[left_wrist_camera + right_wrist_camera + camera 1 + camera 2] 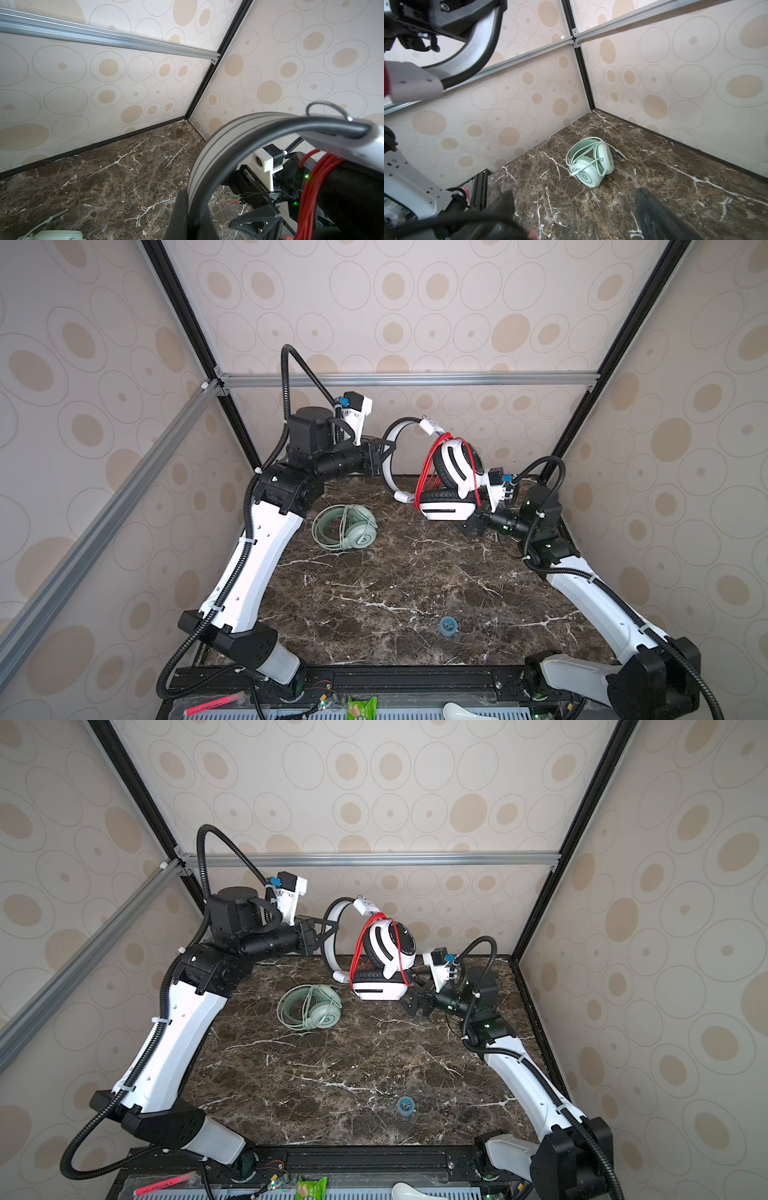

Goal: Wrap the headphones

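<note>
You had the left gripper (381, 457) clamped shut on the headband (209, 153) of the white-and-black headphones (451, 485), raised at the table's (395, 593) 12 o'clock, with the red cord (428, 472) looped over the cups. The mint headphones (345, 526) lay at 10 o'clock, cord coiled. The right gripper (471, 526), at 2 o'clock, stood wide and empty. Judged: band stiff and springy, cups padded, cord limp and slippery — take the cups, not the cord.
</note>
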Robot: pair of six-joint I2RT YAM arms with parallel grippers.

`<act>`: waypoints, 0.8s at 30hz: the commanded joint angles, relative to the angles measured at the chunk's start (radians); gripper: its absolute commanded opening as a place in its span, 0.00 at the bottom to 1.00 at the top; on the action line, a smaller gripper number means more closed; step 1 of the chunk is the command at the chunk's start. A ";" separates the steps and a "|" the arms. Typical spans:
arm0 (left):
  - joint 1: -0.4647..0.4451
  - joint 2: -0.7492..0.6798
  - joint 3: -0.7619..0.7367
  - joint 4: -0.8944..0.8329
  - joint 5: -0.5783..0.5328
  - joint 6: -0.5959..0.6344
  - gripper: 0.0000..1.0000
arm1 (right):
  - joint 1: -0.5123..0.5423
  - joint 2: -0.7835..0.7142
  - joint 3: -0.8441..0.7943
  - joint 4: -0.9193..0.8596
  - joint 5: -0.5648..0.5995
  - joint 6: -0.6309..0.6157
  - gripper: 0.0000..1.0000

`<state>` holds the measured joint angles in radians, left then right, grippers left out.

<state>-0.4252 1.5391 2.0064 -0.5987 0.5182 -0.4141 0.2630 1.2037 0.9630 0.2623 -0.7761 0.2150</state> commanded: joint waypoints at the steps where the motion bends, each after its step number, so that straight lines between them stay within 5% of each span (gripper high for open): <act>1: 0.007 -0.037 0.009 0.093 0.045 -0.065 0.00 | 0.005 0.019 0.031 0.061 0.038 0.008 0.89; 8: 0.008 -0.042 0.004 0.100 0.049 -0.072 0.00 | 0.025 0.096 0.110 0.111 -0.020 0.019 0.63; 17: 0.015 -0.062 -0.019 0.111 0.040 -0.083 0.00 | 0.084 0.129 0.144 0.111 -0.047 0.008 0.78; 24: 0.017 -0.059 -0.026 0.121 0.042 -0.088 0.00 | 0.098 0.143 0.149 0.123 -0.055 0.026 0.73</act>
<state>-0.4175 1.5215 1.9656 -0.5610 0.5339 -0.4496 0.3519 1.3388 1.0828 0.3519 -0.8127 0.2260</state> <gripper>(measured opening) 0.067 0.744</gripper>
